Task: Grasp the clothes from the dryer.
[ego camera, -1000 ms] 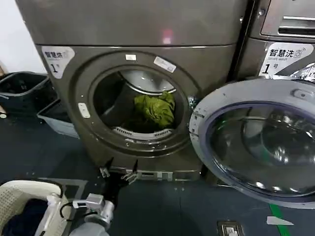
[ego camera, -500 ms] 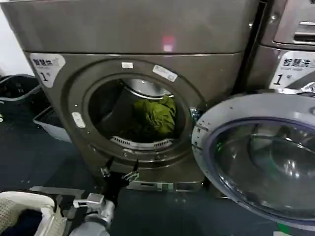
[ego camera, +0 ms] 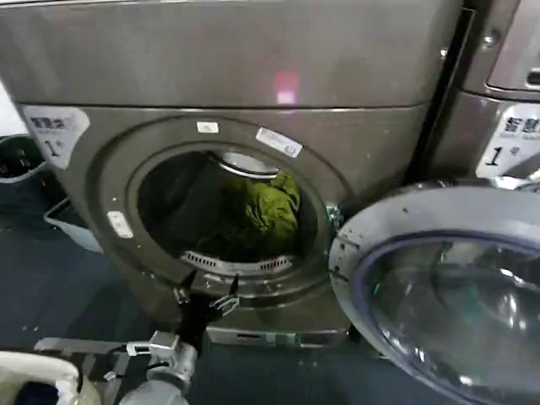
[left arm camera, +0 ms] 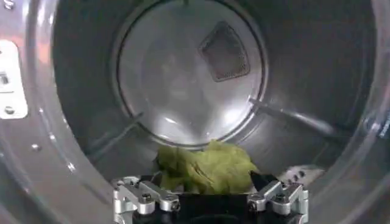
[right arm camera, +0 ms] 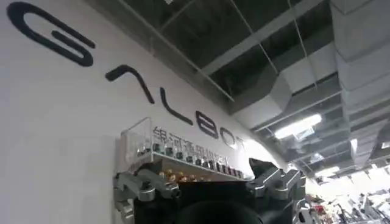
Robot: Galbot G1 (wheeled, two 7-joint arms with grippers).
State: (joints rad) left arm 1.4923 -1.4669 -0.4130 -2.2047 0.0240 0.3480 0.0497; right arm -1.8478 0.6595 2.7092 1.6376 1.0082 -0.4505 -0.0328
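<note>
A: Nearest us, the left gripper (ego camera: 205, 299) sits low in front of the dryer (ego camera: 236, 76), just below the porthole rim, fingers spread wide with nothing between them.

B: And beside it at the near left corner, a white basket (ego camera: 34, 371), mostly cut off by the frame edge.

A: Right side, the round glass door (ego camera: 447, 295) hangs open, its far edge cropped.

B: Going deeper, the clothes (ego camera: 268, 211) lie inside the drum toward the right, an olive-green crumpled heap resting on the drum floor.

A: From the left wrist, the clothes (left arm camera: 207, 167) show just beyond the gripper (left arm camera: 210, 198), not touching it; the bundle's lower part is hidden behind the fingers.

B: The right gripper (right arm camera: 210, 189) points up at a white wall (right arm camera: 55, 122) with lettering, fingers apart, empty.
</note>
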